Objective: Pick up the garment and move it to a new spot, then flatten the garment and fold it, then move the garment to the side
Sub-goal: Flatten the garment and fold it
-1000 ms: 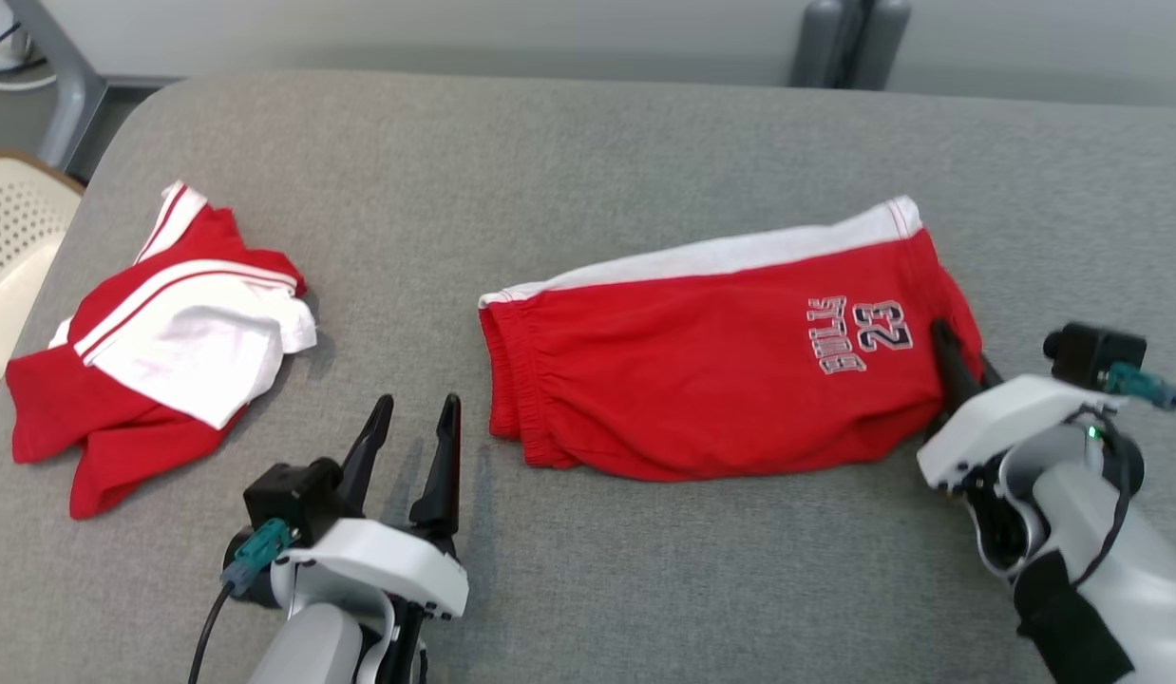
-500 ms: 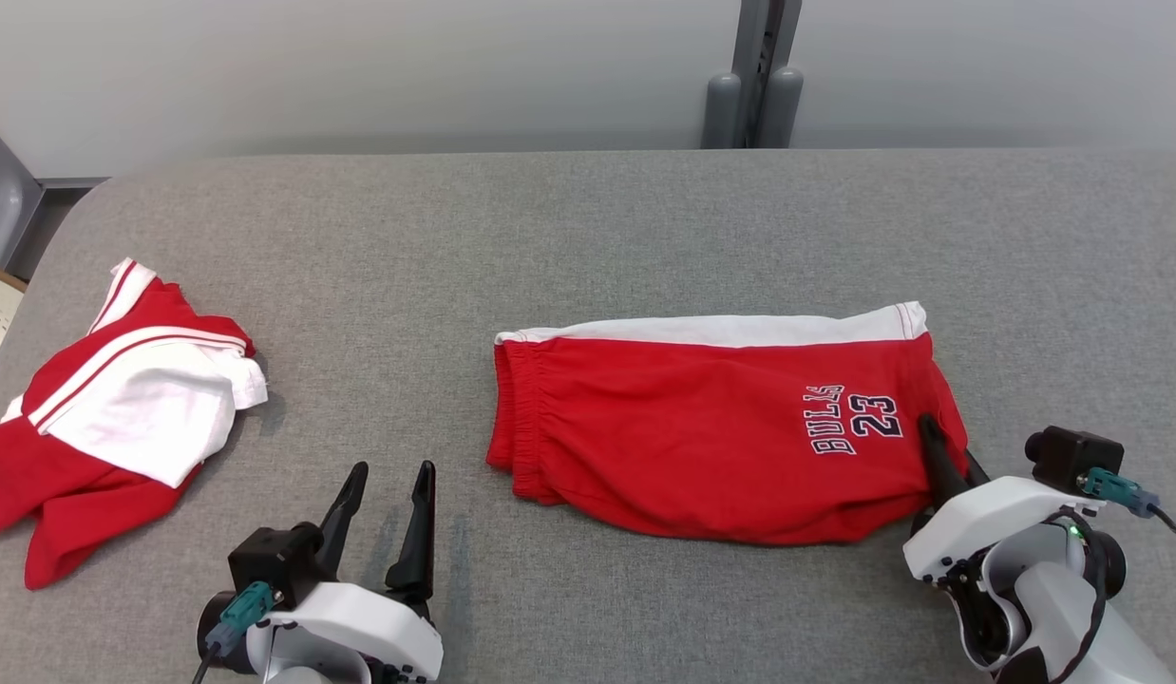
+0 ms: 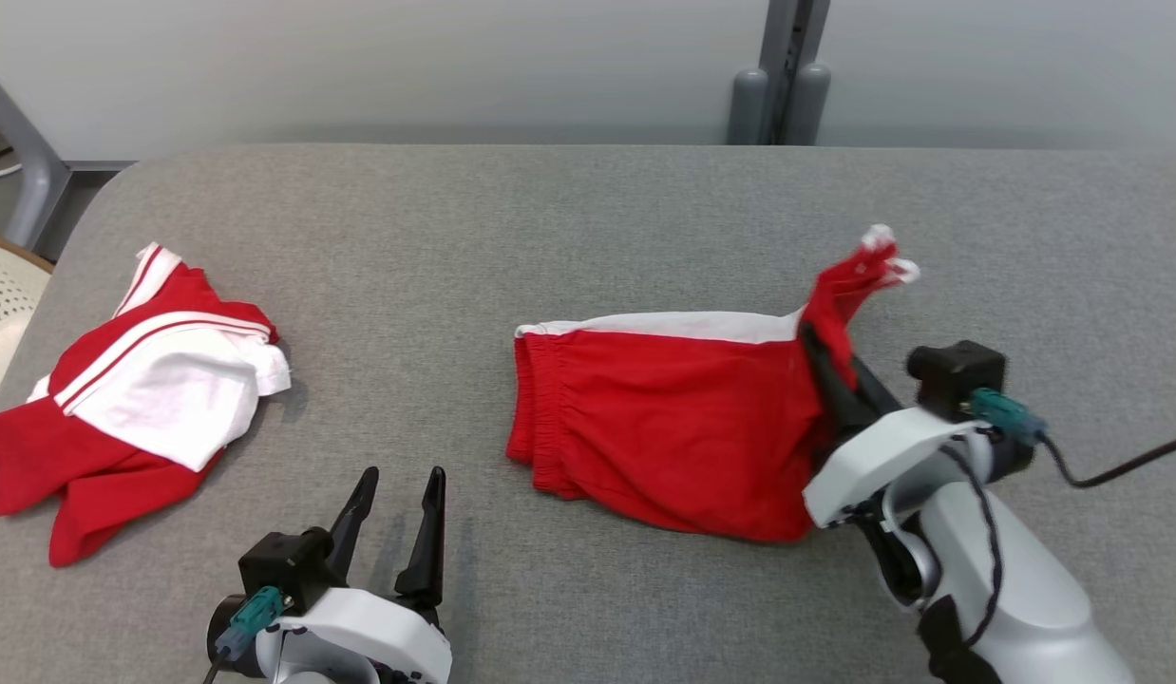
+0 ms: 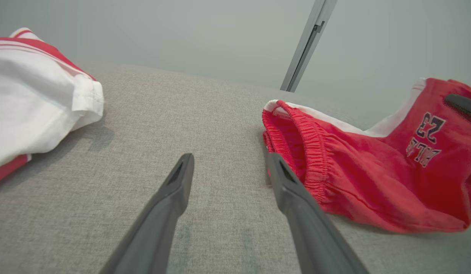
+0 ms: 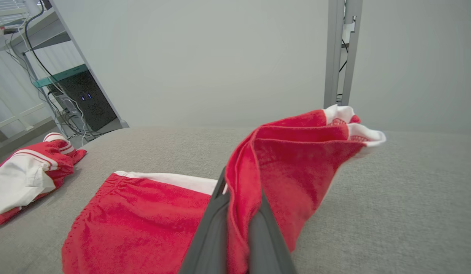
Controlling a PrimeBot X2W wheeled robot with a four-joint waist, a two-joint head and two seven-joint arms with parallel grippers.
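On the grey table, right of centre, lie the red shorts: waistband end flat, leg end held up off the surface and leaning toward the middle, probably the start of 1 fold. Right gripper: 2 fingers pinched tight on that raised leg end, cloth bunched between them. Left gripper: fingers spread wide, holding nothing, near the waistband, apparently idle. Another garment lies well apart at far left.
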